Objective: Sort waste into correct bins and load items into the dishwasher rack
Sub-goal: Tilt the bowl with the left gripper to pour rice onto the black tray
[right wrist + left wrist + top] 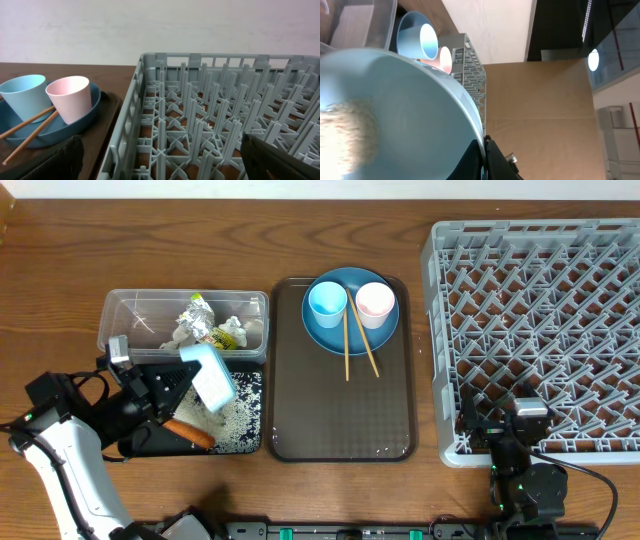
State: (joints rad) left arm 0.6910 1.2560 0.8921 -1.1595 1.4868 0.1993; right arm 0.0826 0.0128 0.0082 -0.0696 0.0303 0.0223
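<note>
My left gripper [183,368] is shut on the rim of the pale blue bowl [211,375], held tipped over the black tray [256,446]. Rice grains [236,413] and the orange carrot [190,434] lie in that tray. In the left wrist view the bowl [395,115] fills the frame, with some rice stuck inside, and the jaws [485,150] pinch its rim. The clear tub [120,305] holds white tissue [185,330] and the wrapper [222,336]. My right gripper [165,165] is open and empty over the front left of the grey rack [540,310].
The brown serving tray [340,420] sits mid-table. It carries the dark blue plate [330,335], with the light blue cup [327,302], the pink cup [375,302] and the chopsticks [347,350] on it. The cups also show in the right wrist view, left of the rack [215,100].
</note>
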